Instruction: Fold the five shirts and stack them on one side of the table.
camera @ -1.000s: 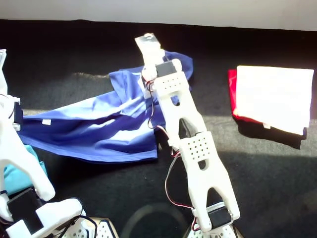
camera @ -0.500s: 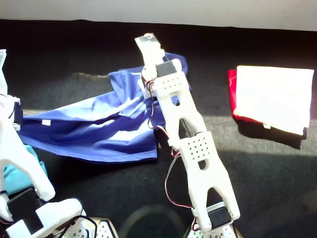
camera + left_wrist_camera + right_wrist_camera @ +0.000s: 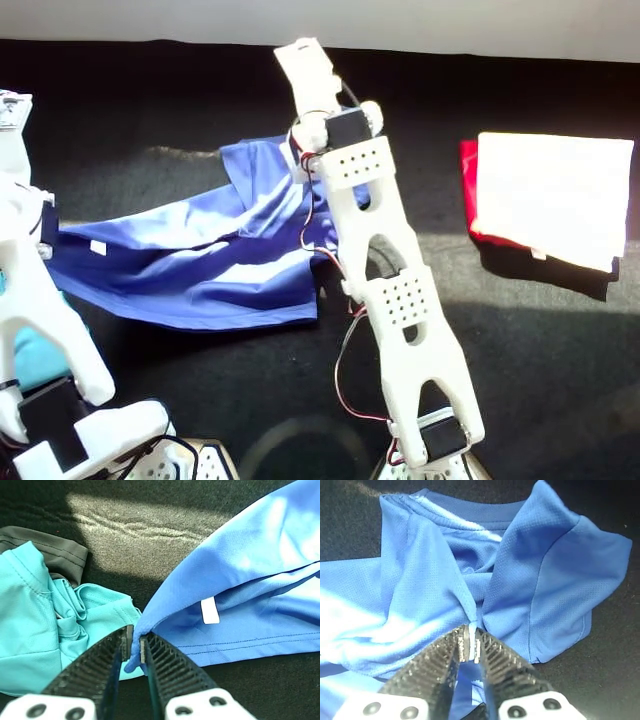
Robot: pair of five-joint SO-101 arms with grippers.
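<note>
Your left hand [image 3: 134,647] is clamped on the very corner of the blue shirt [image 3: 190,265], with only a sliver of hem between its tips. Your right hand [image 3: 472,645] is closed on a gathered pinch of the same shirt near the sleeve and collar. The shirt lies spread across the middle of the worktop [image 3: 200,100], between your two arms.

Watch that left corner: so little cloth is held that a pull towards the right arm would likely slip it free. The right pinch looks to take in several layers, so lifting from there may carry a crease into the fold. The teal shirt [image 3: 40,625] sits just beside your left hand and could snag and drag along.

Compared with a second ago, your right arm has swung towards the far edge, and the sleeve that stuck out past it has been drawn in. Your left arm has barely moved.
</note>
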